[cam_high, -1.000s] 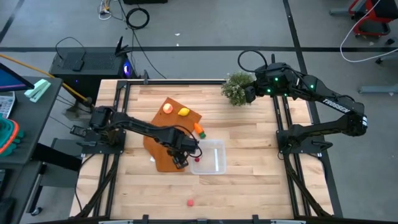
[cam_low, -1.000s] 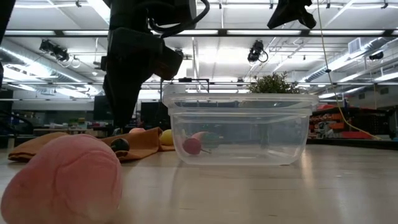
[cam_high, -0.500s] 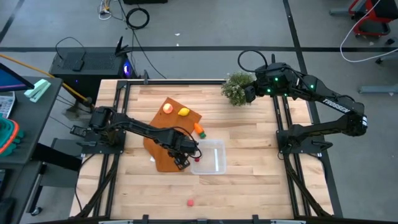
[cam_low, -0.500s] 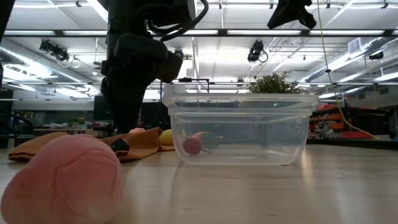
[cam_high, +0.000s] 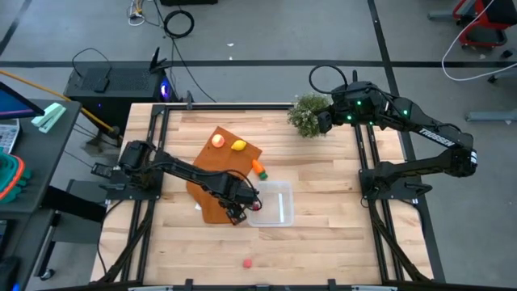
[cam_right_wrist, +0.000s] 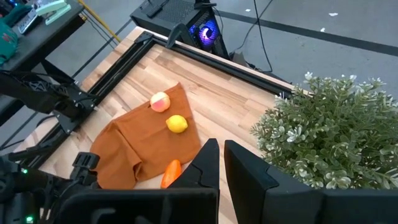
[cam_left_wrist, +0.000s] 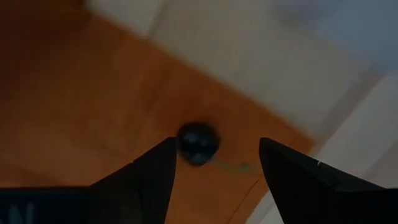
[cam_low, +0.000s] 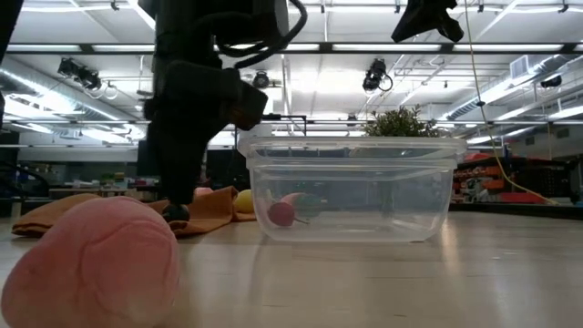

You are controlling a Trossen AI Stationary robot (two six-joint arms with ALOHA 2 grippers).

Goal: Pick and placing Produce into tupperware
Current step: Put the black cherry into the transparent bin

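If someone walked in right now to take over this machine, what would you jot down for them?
Left gripper: open, low over the orange-brown cloth, fingers either side of the small dark round toy piece, not yet closed on it.
Right gripper: nearly shut, empty, raised beside the bushy green potted plant, waiting.
Done: one small red-pink piece lies in the clear plastic container.
Left: the dark piece; the red-yellow round fruit and yellow lemon on the cloth; the orange carrot with green top beside the cloth's edge; a pink piece on the bare wood near the table's front edge.
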